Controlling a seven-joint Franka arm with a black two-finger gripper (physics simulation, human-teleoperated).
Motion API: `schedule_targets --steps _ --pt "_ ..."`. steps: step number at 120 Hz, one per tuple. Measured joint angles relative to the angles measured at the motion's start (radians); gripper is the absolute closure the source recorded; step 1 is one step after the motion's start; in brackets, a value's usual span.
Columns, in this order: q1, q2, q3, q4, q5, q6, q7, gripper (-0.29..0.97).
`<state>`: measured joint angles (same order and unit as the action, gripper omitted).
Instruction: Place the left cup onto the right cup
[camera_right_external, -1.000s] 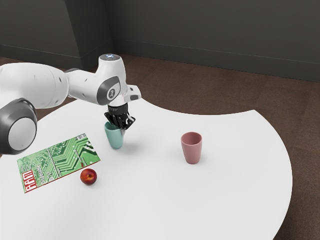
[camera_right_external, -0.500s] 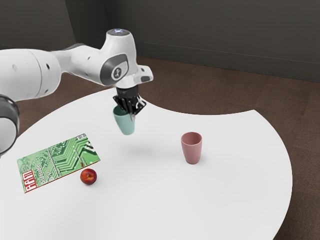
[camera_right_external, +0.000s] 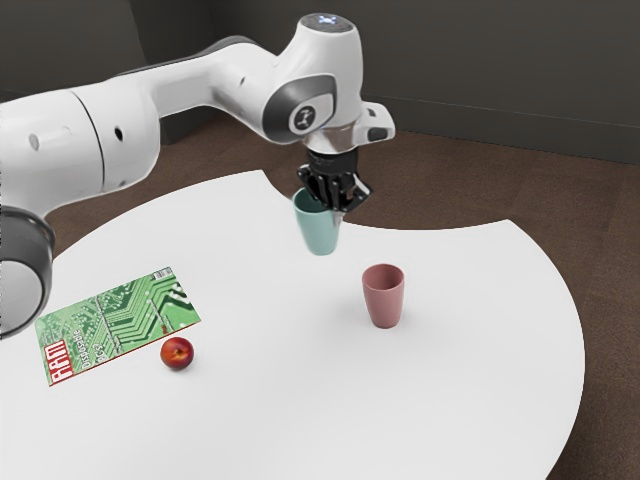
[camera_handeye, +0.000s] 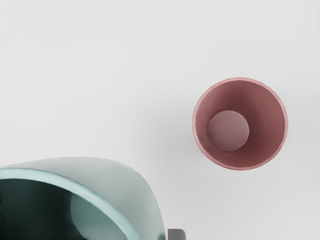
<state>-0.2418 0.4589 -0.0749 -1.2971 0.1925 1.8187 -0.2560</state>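
Exterior view: the teal cup (camera_right_external: 319, 228) hangs in the air above the white table (camera_right_external: 450, 400), mouth up and slightly tilted. The black gripper (camera_right_external: 331, 203) holds it at the rim, its 2 fingers closed narrowly on the cup's wall, 1 inside and 1 outside. The cup is clear of the tabletop, over the part of the table near its far edge. It sits higher than the pink cup (camera_right_external: 383, 295), toward the exterior view's left of it, and the 2 cups do not touch.

The pink cup stands upright and open near the middle of the table, somewhat closer to the edge at the exterior view's right.

Wrist view: the teal cup's rim and dark inside (camera_handeye: 100, 185) sit just under the hand. The pink cup (camera_handeye: 240, 123), seen from above with its round bottom showing, stands apart on bare table (camera_handeye: 100, 75).

A green magazine (camera_right_external: 115, 322) lies flat near the table's edge at the exterior view's left. A red apple (camera_right_external: 177, 352) rests just beside its near corner.
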Motion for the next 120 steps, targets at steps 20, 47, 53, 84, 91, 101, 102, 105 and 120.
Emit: schedule_targets --steps 20,47,53,84,91,101,102,105,120 --pt "-0.044 0.069 -0.019 0.085 0.029 -0.015 -0.053 0.77" --pt "-0.046 0.193 -0.051 0.229 0.066 -0.017 -0.098 0.77" --pt "-0.046 0.209 -0.056 0.244 0.070 -0.011 -0.104 0.76" --pt "-0.043 0.244 -0.096 0.255 0.083 0.024 -0.132 0.77" --pt "-0.042 0.249 -0.103 0.255 0.084 0.029 -0.138 0.78" --pt "-0.038 0.257 -0.107 0.255 0.084 0.034 -0.146 0.78" --pt "-0.037 0.258 -0.107 0.255 0.084 0.034 -0.147 0.78" --pt "-0.035 0.261 -0.108 0.255 0.084 0.036 -0.149 0.78" --pt "-0.022 0.274 -0.109 0.255 0.085 0.045 -0.157 0.78"
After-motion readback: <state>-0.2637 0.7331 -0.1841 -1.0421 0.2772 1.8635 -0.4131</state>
